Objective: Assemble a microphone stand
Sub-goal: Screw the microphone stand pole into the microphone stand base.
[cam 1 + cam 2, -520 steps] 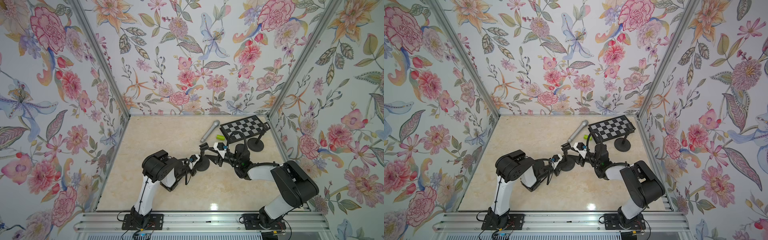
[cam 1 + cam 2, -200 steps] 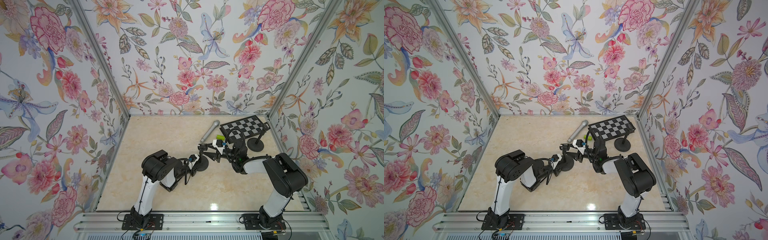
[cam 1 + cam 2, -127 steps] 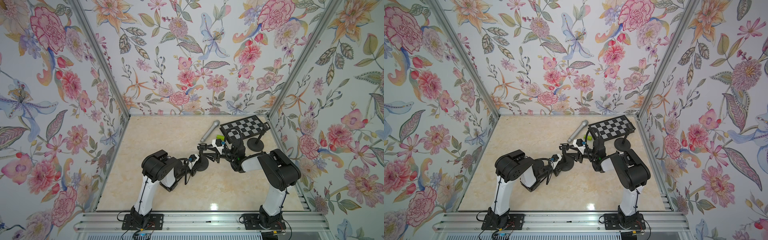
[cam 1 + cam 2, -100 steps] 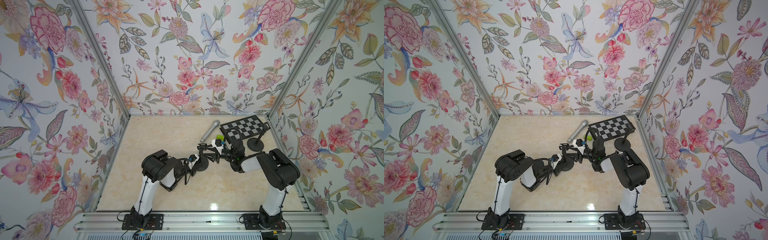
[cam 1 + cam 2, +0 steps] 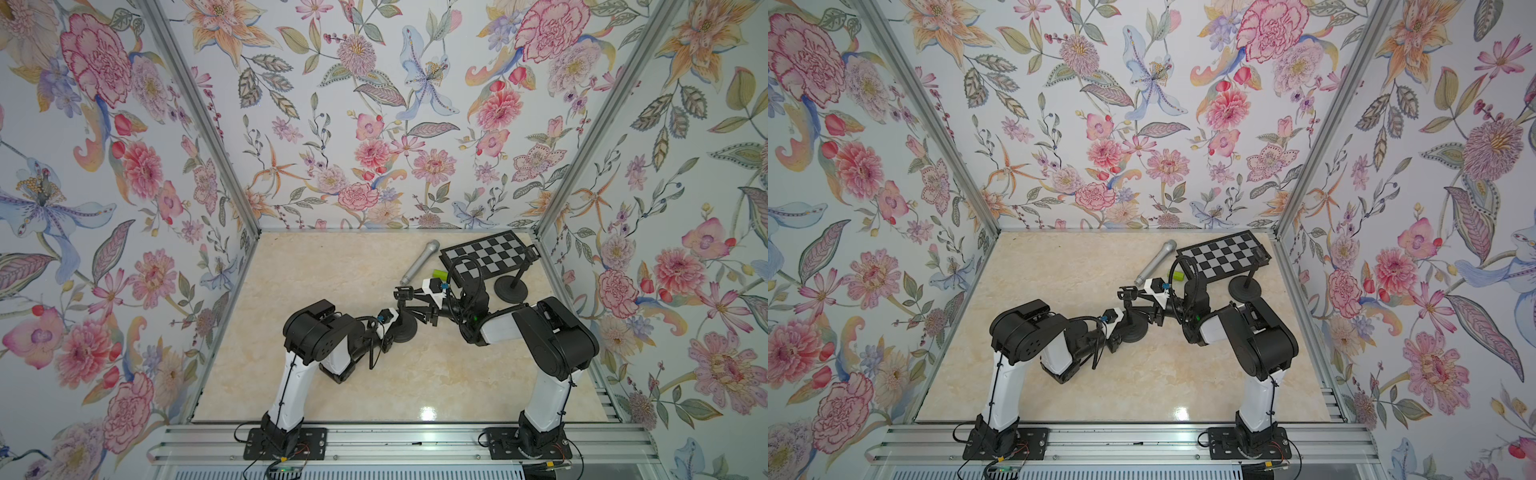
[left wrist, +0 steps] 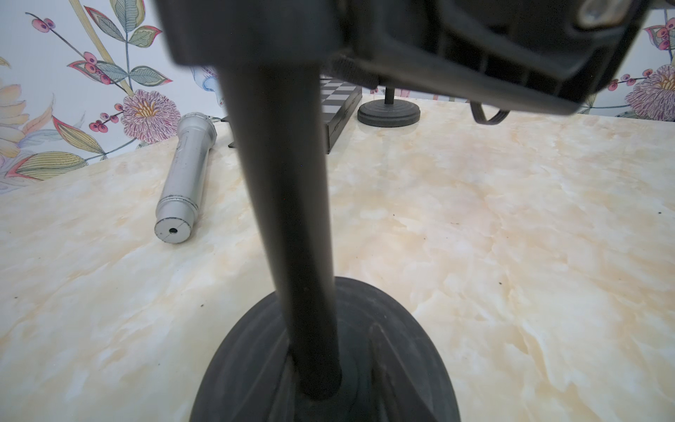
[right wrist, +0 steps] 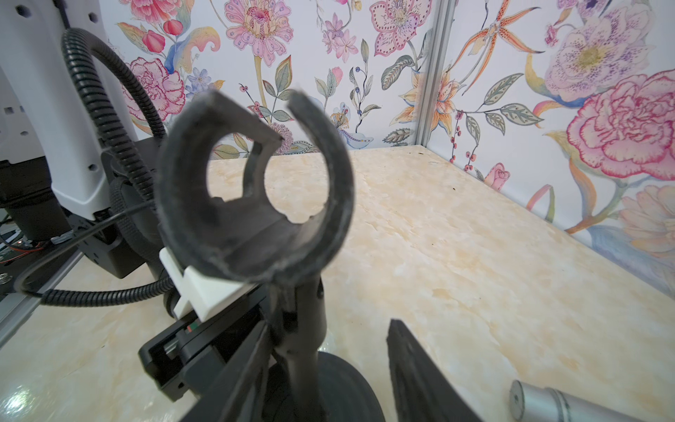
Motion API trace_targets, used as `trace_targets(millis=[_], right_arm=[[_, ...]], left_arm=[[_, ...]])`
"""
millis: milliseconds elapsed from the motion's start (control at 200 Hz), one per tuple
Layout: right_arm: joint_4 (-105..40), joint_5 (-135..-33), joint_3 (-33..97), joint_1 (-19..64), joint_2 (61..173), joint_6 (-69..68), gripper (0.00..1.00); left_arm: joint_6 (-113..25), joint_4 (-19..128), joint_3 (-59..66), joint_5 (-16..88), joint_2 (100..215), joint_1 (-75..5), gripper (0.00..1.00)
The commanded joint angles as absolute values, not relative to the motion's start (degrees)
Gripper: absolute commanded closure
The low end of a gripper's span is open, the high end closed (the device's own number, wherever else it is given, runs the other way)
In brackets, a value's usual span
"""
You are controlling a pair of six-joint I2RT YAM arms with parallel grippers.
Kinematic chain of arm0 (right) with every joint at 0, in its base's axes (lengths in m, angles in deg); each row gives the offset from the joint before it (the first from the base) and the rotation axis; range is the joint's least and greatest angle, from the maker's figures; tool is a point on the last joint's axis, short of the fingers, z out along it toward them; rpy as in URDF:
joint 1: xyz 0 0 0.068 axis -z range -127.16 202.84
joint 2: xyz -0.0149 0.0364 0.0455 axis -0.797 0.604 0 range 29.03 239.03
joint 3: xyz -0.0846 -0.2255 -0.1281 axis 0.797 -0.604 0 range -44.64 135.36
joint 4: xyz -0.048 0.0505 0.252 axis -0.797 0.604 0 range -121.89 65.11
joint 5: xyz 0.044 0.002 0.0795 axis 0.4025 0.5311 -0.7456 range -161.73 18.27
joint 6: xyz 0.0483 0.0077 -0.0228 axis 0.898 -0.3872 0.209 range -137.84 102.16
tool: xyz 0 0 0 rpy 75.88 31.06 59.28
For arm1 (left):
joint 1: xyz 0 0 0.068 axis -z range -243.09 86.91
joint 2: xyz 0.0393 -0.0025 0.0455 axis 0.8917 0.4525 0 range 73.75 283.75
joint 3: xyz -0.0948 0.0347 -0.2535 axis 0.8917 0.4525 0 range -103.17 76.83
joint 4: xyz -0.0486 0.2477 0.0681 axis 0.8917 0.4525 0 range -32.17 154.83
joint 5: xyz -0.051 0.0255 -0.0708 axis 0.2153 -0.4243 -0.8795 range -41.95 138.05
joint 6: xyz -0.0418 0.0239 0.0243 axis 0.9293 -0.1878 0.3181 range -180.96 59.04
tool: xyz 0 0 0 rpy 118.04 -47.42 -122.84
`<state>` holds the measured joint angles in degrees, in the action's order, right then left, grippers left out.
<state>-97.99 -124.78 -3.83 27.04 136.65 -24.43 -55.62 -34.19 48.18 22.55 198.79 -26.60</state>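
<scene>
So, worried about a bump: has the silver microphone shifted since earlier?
No: the silver microphone keeps its place and angle beside the checkerboard.

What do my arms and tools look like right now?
The left arm and right arm have white links and bulky black joints. A ribbed black hose runs along each. The left tool and right tool are black, behind white mounts with blue plugs.

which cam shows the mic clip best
The right wrist view: the clip is large, its open C shape clear. Both top views show the clip only as a small dark shape. The left wrist view shows the pole and base; the clip is not clear.
</scene>
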Motion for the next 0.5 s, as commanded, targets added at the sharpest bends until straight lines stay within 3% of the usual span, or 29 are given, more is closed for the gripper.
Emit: trace_targets(millis=[0,325,490], right_arm=[[-101.2,-125.4,-3.2,27.2,137.8,-23.9,0.46],[-100.9,-129.0,-0.4,23.6,138.1,-20.1,0.48],[-101.3,-125.7,0.3,21.7,138.6,-18.9,0.56]], left_arm=[[-57.6,-47.5,50.0,21.6,202.3,-26.8,0.67],[-58.2,-47.5,50.3,21.5,202.5,-26.8,0.68],[-58.0,-47.6,50.0,21.5,202.7,-26.8,0.68]])
